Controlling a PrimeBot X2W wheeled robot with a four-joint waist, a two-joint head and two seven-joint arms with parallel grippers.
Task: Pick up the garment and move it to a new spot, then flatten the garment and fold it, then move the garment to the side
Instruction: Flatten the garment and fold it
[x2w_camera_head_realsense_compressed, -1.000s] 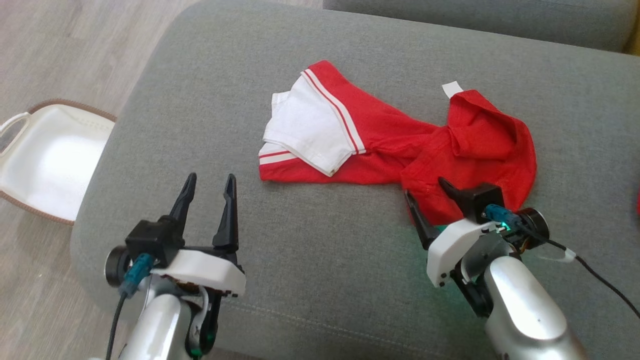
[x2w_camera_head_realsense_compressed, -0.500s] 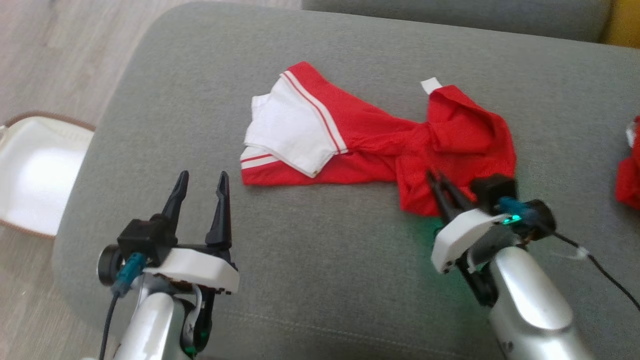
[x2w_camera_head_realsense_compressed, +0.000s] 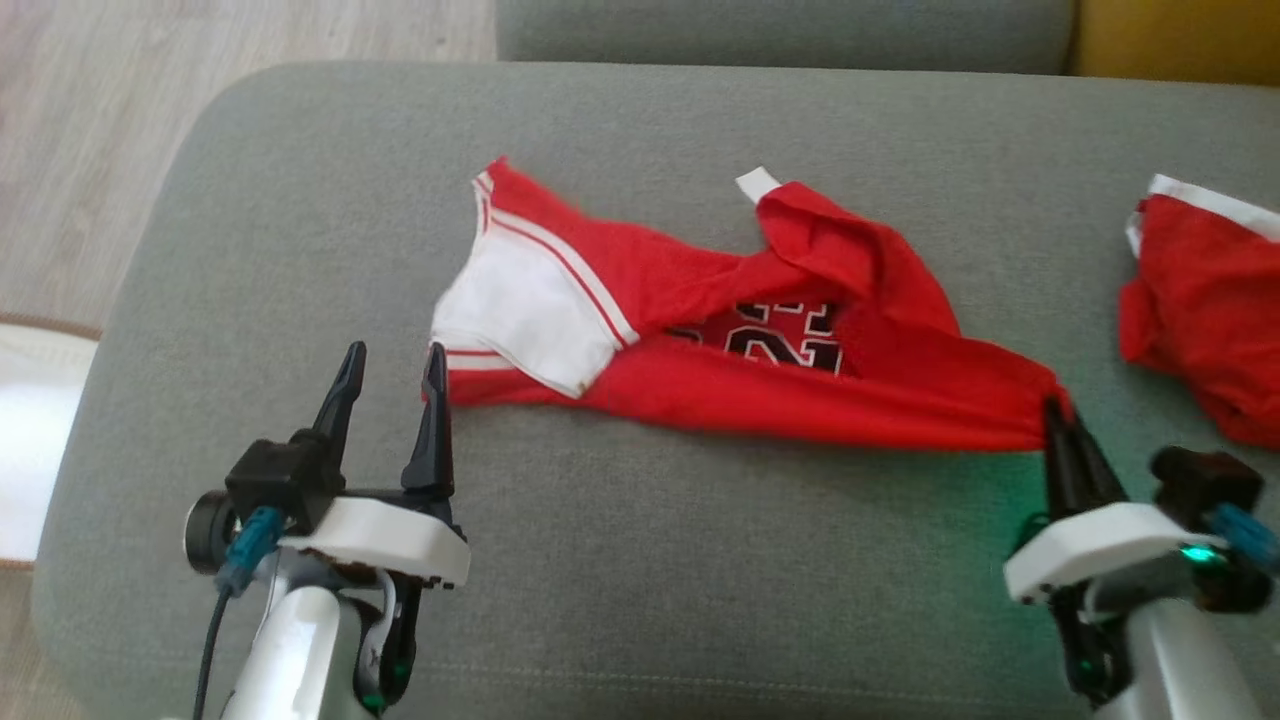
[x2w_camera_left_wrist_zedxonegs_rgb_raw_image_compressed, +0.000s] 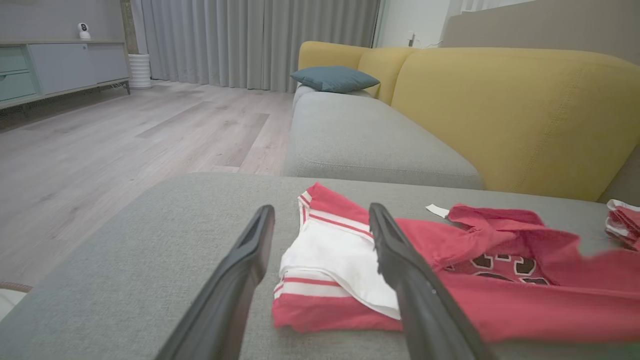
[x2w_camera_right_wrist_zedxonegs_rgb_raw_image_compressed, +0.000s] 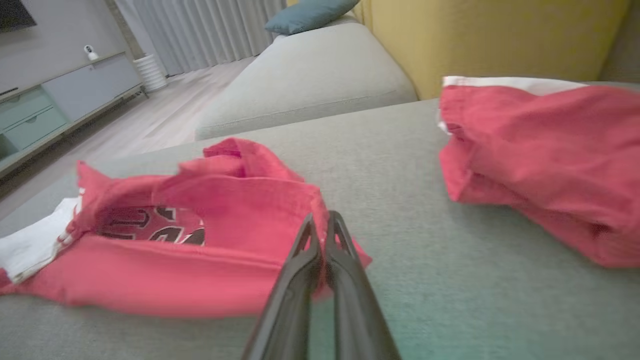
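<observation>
Right gripper pinches the garment; its printed number is half covered.

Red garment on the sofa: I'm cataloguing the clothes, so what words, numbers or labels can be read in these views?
"2…": black, white-edged numerals on the red garment, tops hidden under a fold; second digit unreadable.
Too small to read: the white tag at its edge.
None: no text on the visible side of the second red garment.
</observation>
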